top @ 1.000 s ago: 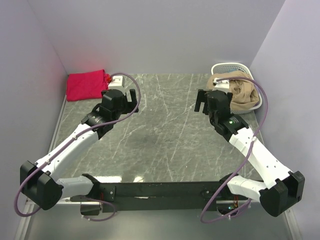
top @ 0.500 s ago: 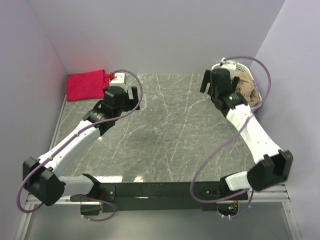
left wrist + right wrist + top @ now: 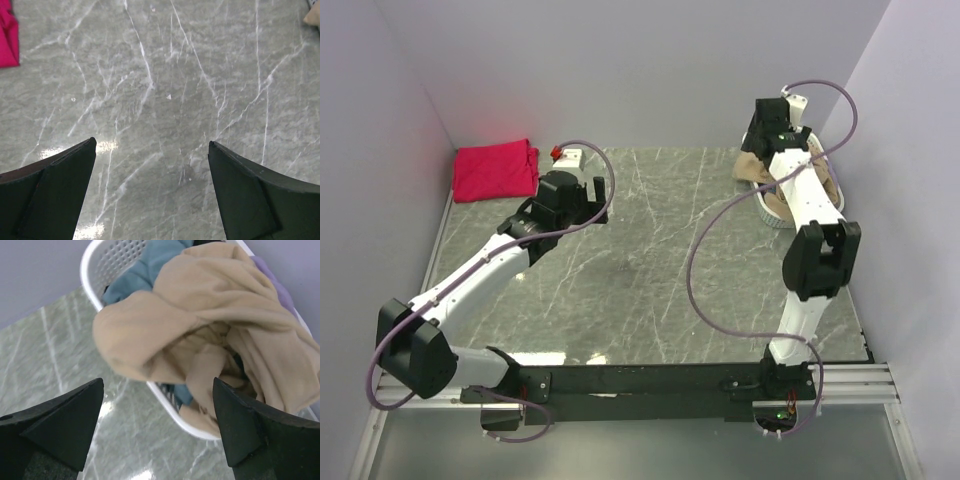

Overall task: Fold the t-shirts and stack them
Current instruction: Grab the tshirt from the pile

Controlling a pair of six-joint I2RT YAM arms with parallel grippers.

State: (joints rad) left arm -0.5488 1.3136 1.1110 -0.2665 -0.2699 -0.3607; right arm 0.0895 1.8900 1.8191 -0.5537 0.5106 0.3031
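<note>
From the overhead camera, a grey marble table (image 3: 660,270) sits between pale walls. A red-pink t-shirt (image 3: 495,170) lies folded flat in the far left corner, so that one looks finished. The tan t-shirt (image 3: 825,185) is crumpled in a white lattice basket (image 3: 768,212) at the far right, unfolded and not yet stacked. Most of the task therefore appears to remain. The left arm stretches diagonally toward the table's centre, and its left gripper (image 3: 590,196) hangs open above bare marble. The right arm reaches up and far back, with the right gripper (image 3: 762,135) poised over the basket. From the left wrist camera, two black fingers (image 3: 50,195) stand wide apart with nothing between them. Only marble lies below, and a sliver of the red-pink shirt shows at the top left edge. From the right wrist camera, the right gripper's fingers (image 3: 60,420) are also spread wide and hold nothing. They hover above the tan shirt, which is heaped over the basket's near rim. A teal garment (image 3: 145,270) and a lavender cloth (image 3: 280,290) lie beneath it.
</note>
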